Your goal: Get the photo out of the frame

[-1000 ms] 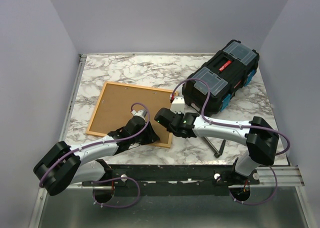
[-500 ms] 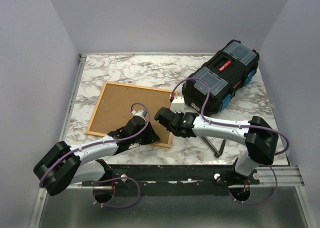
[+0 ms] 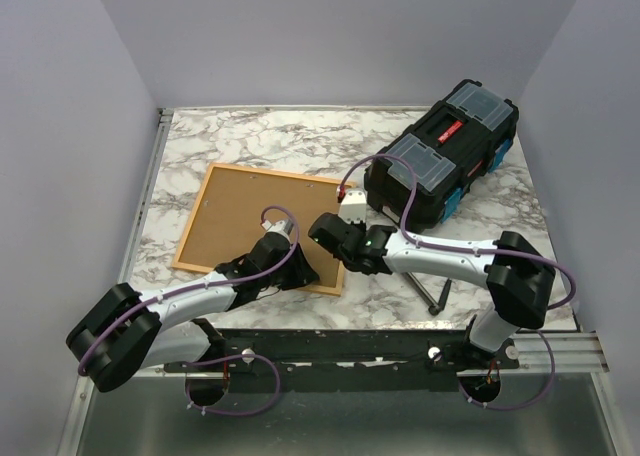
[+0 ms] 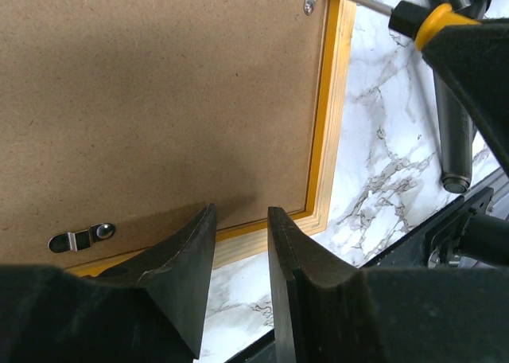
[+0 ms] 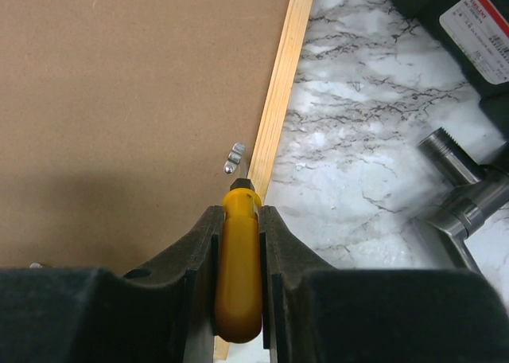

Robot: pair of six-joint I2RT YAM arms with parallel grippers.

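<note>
The frame (image 3: pixel 262 174) lies face down on the marble table, its light wood back rim (image 5: pixel 278 100) and orange inner edge (image 4: pixel 322 140) showing. The photo's brown backing board (image 3: pixel 250 216) fills it; the sunset side is hidden. My right gripper (image 5: pixel 238 212) is shut on a yellow-handled screwdriver (image 5: pixel 238 275), its tip at a metal clip (image 5: pixel 235 158) on the frame's right edge. It does not show in the top view (image 3: pixel 347 209). My left gripper (image 4: pixel 241 220) stands narrowly open and empty over the frame's near right corner (image 3: pixel 300 273), near another clip (image 4: pixel 82 238).
A black toolbox (image 3: pixel 445 161) sits at the back right, close to the frame's far right corner. A dark metal tool (image 5: pixel 469 192) lies on the marble right of the frame, also in the top view (image 3: pixel 438 294). Grey walls surround the table.
My right gripper with the screwdriver has shifted slightly along the frame's right edge. The left arm and the frame have not visibly moved.
</note>
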